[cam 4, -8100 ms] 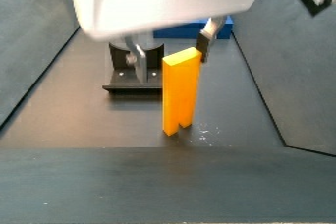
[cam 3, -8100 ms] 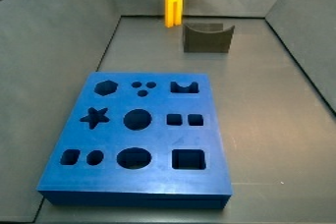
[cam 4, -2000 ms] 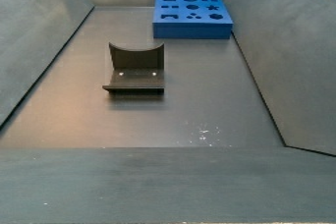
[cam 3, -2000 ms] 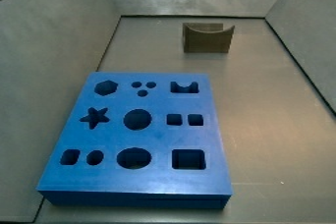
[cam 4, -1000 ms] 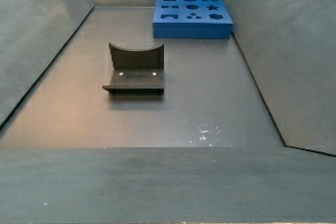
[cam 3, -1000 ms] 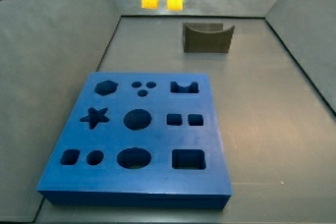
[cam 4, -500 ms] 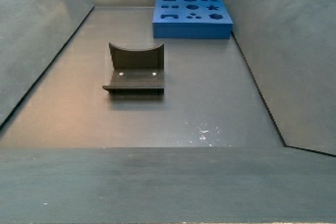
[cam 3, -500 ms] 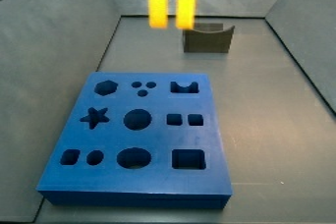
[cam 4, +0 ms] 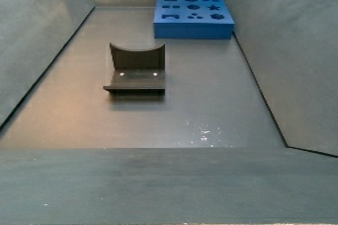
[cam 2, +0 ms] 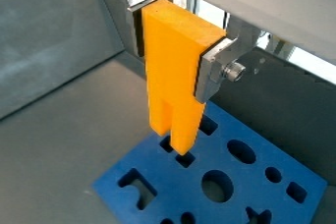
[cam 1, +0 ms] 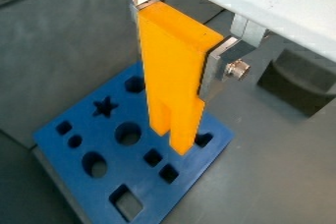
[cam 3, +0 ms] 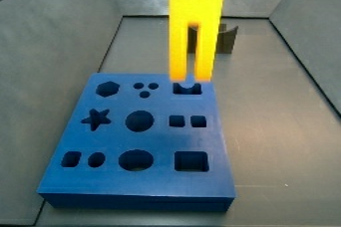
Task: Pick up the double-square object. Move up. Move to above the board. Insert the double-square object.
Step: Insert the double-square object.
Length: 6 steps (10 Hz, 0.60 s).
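Both wrist views are showing my gripper (cam 1: 178,46) clamping the double-square object (cam 1: 175,76) near its upper end, the silver finger plates (cam 2: 217,66) pressing on opposite sides of the yellow-orange block. I am holding it upright over the board (cam 1: 79,154), its two square prongs pointing down and hanging clear of the blue surface. In a side view the block (cam 3: 194,24) is hanging above the far part of the board (cam 3: 134,171), its prongs ending just over the notched hole near the far edge. The pair of small squares (cam 3: 186,122) is sitting one row nearer than that hole. Beyond the board, the dark olive-grey holder (cam 4: 134,68) is resting on the floor, well apart.
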Available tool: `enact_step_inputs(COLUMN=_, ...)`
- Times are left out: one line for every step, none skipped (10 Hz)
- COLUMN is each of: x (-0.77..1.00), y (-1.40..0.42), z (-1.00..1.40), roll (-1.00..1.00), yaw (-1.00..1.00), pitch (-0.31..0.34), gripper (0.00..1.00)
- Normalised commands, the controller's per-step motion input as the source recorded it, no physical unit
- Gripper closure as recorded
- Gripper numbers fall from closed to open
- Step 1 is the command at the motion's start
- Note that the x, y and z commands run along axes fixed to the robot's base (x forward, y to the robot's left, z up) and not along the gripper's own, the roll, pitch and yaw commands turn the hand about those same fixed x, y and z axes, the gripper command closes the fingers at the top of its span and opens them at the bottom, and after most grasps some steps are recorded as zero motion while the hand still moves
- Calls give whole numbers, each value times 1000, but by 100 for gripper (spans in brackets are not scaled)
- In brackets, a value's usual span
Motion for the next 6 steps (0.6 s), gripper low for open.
enact_step_inputs(x=-43, y=-249, z=-629, roll=101, yaw=131, pitch=-47, gripper=100)
enact_step_inputs(x=-220, y=-214, z=-606, roll=109, yaw=94, pitch=-59, gripper=100)
enact_step_inputs(x=-143, y=-166, z=-500, roll=76, yaw=83, pitch=-67, gripper=100)
enact_step_inputs(x=-23, y=-157, z=-449, roll=59, yaw=71, pitch=-69, gripper=100)
enact_step_inputs(x=63, y=-189, z=-383, roll=37, yaw=91, pitch=-59, gripper=100)
enact_step_inputs(x=294, y=-134, z=-306, roll=4, yaw=89, pitch=-34, gripper=100)
